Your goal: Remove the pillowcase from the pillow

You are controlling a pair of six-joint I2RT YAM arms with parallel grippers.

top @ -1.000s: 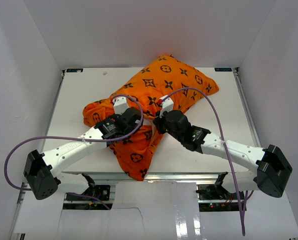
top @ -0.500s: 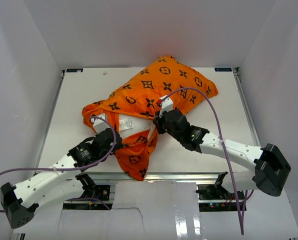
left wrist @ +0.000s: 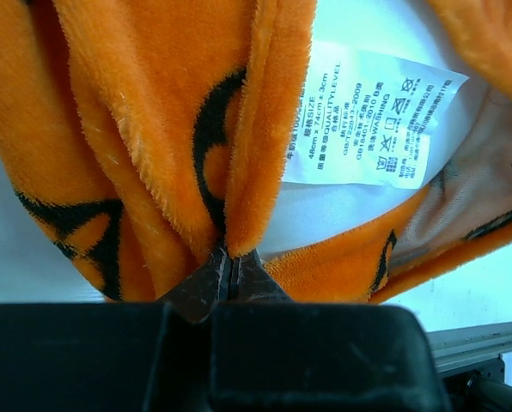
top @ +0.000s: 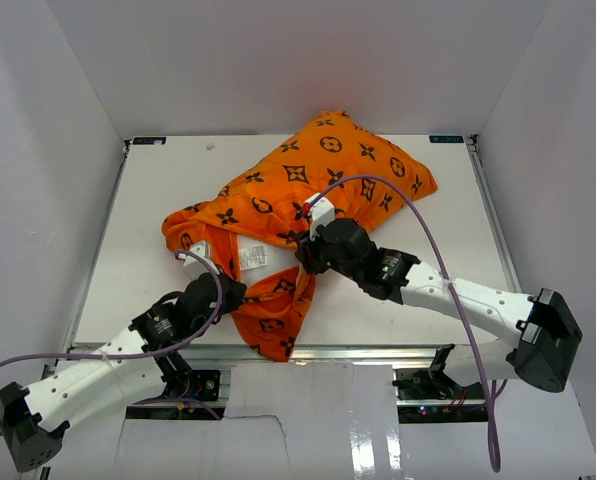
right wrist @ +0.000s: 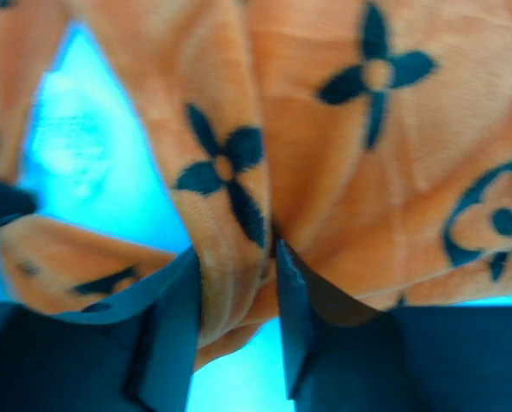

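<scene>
The orange pillowcase (top: 318,175) with black motifs lies across the table from the back right to the front middle. The white pillow (top: 240,252) shows through the case's open mouth, with a white care label (left wrist: 372,116) on it. My left gripper (top: 226,290) is shut on a fold of the pillowcase (left wrist: 179,129) near the front edge of the opening. My right gripper (top: 306,252) is opening around a thick fold of the pillowcase (right wrist: 230,215) at the middle of the case; the bunched fabric is still between its fingers.
White walls enclose the table (top: 148,210) on the left, back and right. A loose flap of the pillowcase (top: 273,330) hangs over the table's front edge. Purple cables (top: 428,225) loop above both arms.
My left arm has pulled back toward the front left with its fold of the case, widening the opening so more white pillow and label show. My right gripper shifted slightly left.
</scene>
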